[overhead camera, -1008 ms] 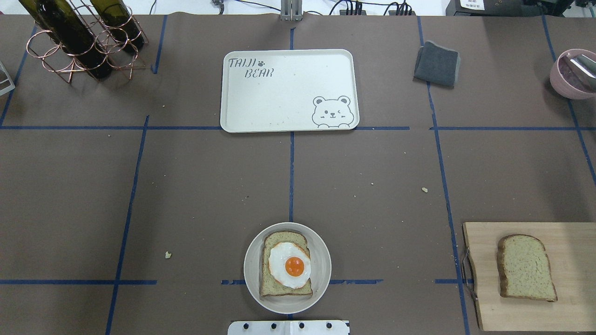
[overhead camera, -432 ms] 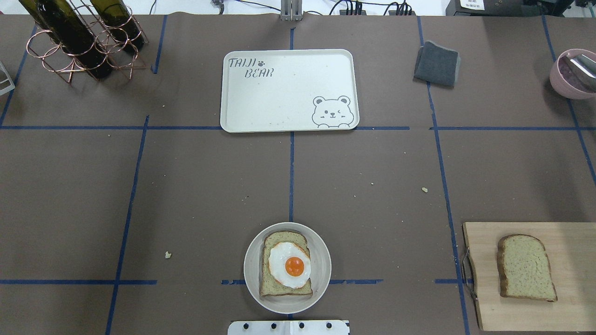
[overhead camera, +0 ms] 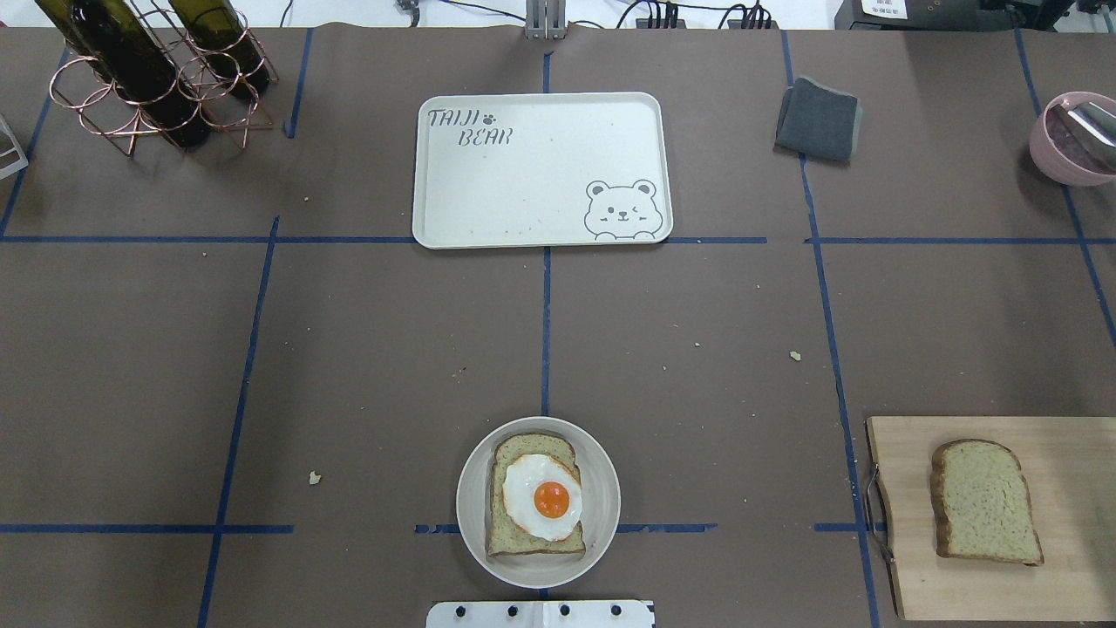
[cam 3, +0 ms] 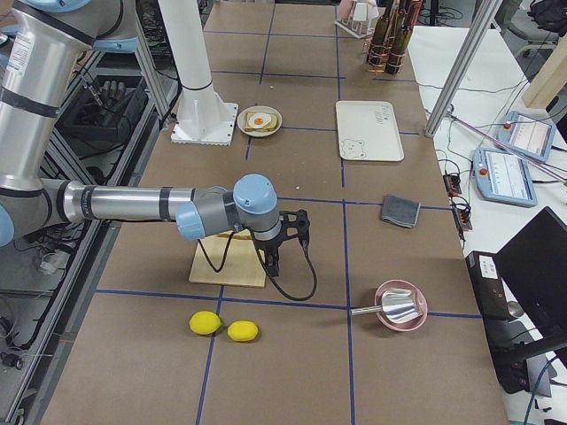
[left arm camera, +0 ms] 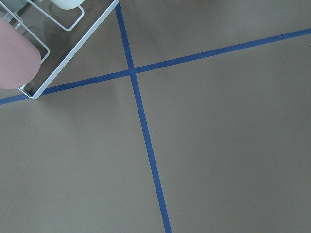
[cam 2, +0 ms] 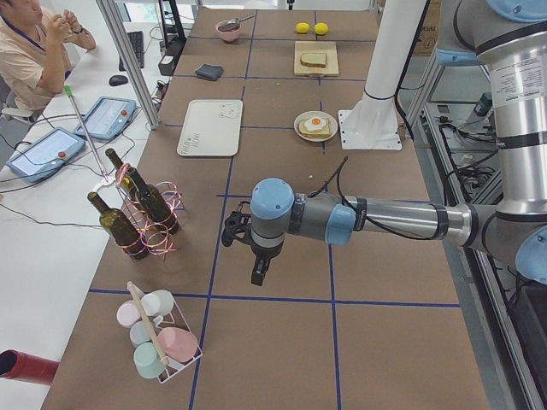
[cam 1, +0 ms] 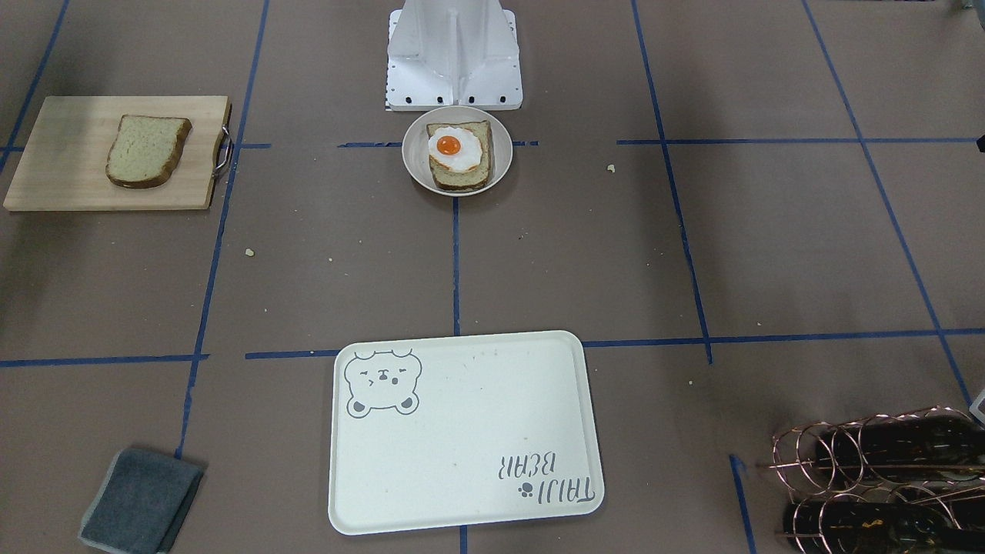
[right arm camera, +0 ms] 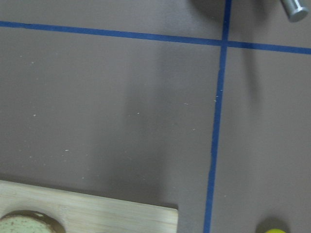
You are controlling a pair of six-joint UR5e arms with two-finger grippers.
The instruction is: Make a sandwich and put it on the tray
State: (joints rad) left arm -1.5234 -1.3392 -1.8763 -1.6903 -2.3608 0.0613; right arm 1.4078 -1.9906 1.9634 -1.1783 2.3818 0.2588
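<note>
One bread slice topped with a fried egg (overhead camera: pixel 538 501) lies in a round beige bowl (overhead camera: pixel 471 506) at the near centre; it also shows in the front view (cam 1: pixel 458 154). A second bread slice (overhead camera: pixel 985 501) lies on the wooden cutting board (overhead camera: pixel 1072 453) at the right. The cream tray (overhead camera: pixel 523 183) with bear drawing lies at the far centre, with nothing on it. My left gripper (cam 2: pixel 256 269) hovers over bare table far out to the left. My right gripper (cam 3: pixel 275 258) hovers by the board's outer edge. Both are open.
A copper rack of wine bottles (overhead camera: pixel 157 78) stands far left. A grey cloth (overhead camera: pixel 818 120) and a pink bowl with a metal scoop (overhead camera: pixel 1068 139) are far right. Two lemons (cam 3: pixel 221 326) lie beyond the board. A wire cup rack (cam 2: pixel 158 342) stands beyond the left gripper.
</note>
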